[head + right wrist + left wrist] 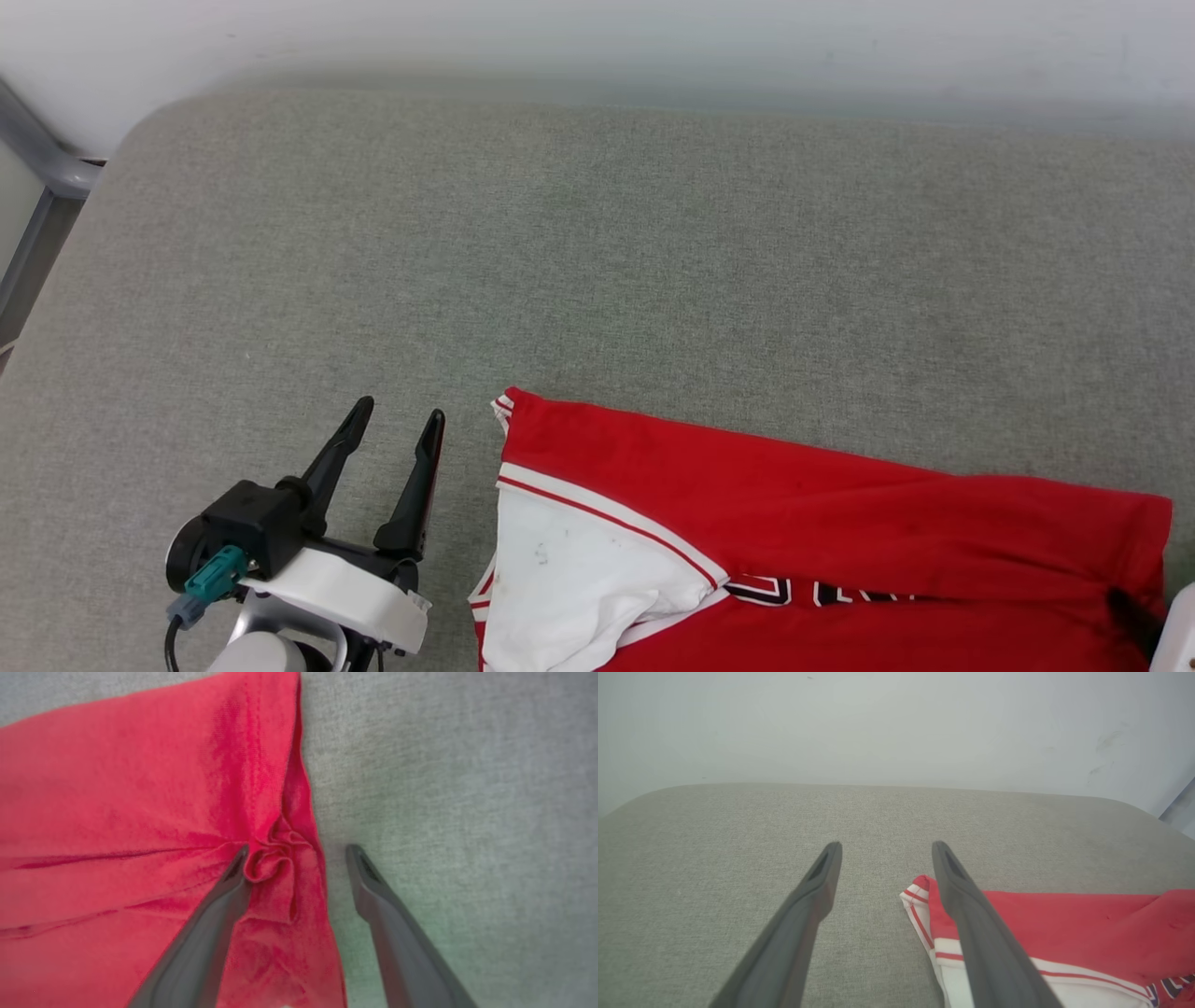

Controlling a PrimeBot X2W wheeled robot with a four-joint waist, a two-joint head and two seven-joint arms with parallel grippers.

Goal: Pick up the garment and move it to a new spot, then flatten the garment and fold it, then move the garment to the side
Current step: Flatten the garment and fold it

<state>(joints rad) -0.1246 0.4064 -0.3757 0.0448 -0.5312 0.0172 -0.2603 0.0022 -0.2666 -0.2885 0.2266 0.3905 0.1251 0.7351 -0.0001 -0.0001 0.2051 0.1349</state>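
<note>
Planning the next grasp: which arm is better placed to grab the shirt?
Right. The right gripper stands open astride the garment's bunched edge; the left gripper is open over bare cushion beside it.

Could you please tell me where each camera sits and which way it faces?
Head view: on the head, looking down at the grey cushion and garment; left claw at lower left.
Left wrist view: along the open left claw toward the wall, garment's sleeve at right.
Right wrist view: down along the open right claw, astride the garment's red edge.
All three share the garment and cushion.
</note>
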